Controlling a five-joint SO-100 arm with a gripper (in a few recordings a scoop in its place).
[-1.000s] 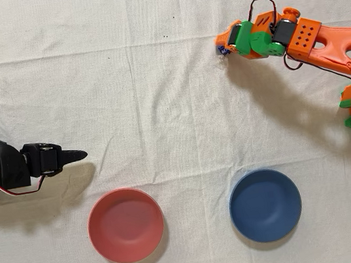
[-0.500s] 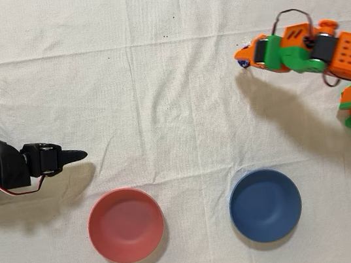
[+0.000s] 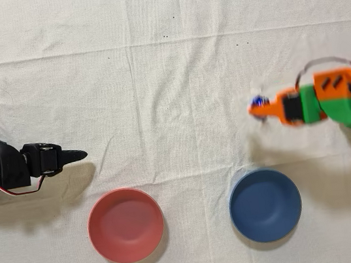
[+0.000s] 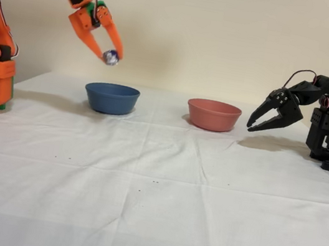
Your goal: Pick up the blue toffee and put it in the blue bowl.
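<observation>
One blue toffee (image 4: 110, 58), pinched in the orange arm's end effector (image 4: 110, 56), hangs short of one blue bowl (image 4: 111, 98); one pink bowl (image 4: 213, 115) stands beside it on the table (image 4: 152, 197).

table with wrinkled white cloth (image 3: 154, 75), blue bowl (image 3: 265, 205) lower right of overhead frame, pink bowl (image 3: 125, 225) lower left, well apart

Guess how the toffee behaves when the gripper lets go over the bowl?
The toffee looks small and round, so it is probably light and may roll. Its foil looks shiny, perhaps slippery. The blue bowl has raised walls, likely enough to stop it.
</observation>
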